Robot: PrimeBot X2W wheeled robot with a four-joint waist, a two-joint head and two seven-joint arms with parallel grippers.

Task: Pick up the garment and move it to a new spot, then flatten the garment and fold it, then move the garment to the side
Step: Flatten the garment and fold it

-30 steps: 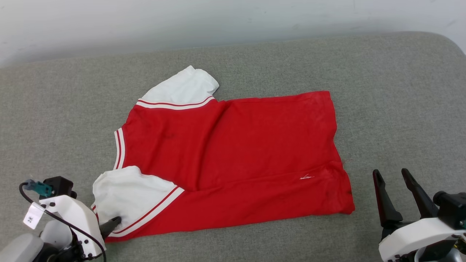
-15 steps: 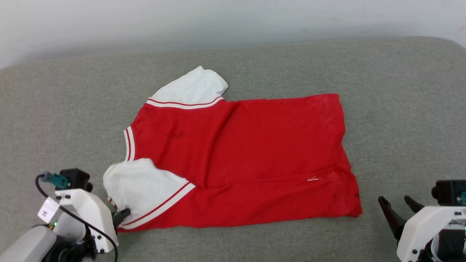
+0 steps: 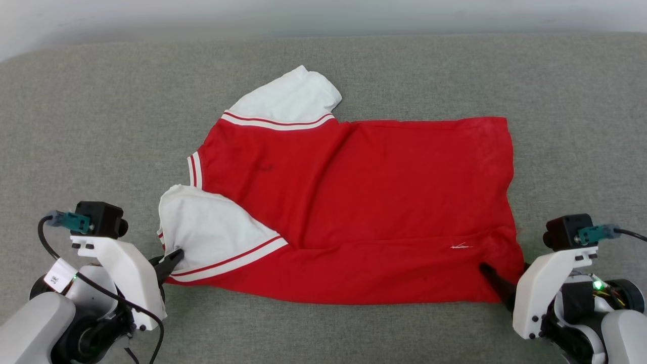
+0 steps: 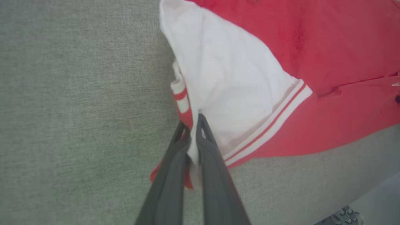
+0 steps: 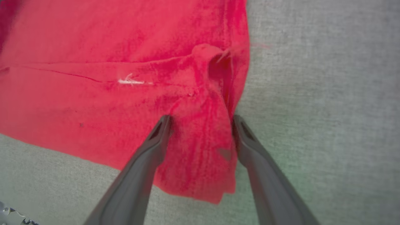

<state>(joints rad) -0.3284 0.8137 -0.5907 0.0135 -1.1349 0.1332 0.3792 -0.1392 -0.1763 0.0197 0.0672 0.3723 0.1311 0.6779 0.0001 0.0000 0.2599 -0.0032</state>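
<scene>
Bright, even, diffuse light; thin soft shadows under the shirt (image 3: 364,202). Crisp from the head; blurred close around the left hand (image 4: 191,122) and right hand (image 5: 200,117), faint green tinge beside the latter.

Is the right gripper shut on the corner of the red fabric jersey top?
No, the right gripper stands open, its jaws straddling the red jersey top's corner.

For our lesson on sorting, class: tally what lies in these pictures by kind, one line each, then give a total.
red jersey: 1
end effectors: 2, the left end effector shut on the jersey, the right end effector open
grey padded surface: 1
Total: 4
</scene>
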